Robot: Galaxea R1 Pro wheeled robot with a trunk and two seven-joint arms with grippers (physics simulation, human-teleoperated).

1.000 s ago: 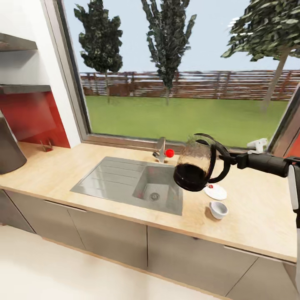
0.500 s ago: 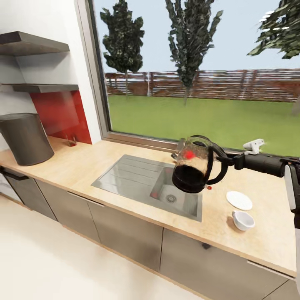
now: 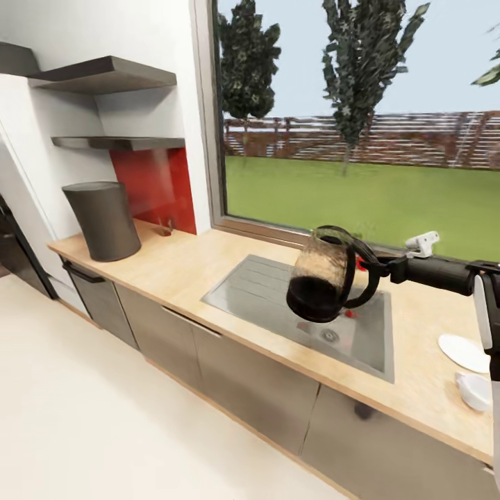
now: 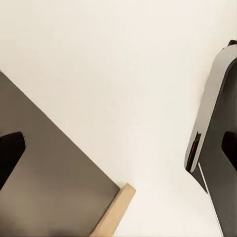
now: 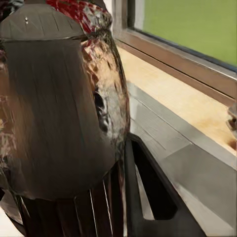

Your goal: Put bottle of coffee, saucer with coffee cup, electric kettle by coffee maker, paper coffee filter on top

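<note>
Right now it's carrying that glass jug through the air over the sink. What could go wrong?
The electric kettle hangs tilted from the right gripper, held only by its handle, so it might swing or slip. It has dark liquid inside, which could spill over the sink. The saucer and coffee cup sit near the countertop edge by the right arm and could get knocked.

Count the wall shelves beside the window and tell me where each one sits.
2. The upper shelf juts from the white wall left of the window; the lower shelf hangs just beneath it, above the red backsplash. Another may lie beyond the picture's left edge.
</note>
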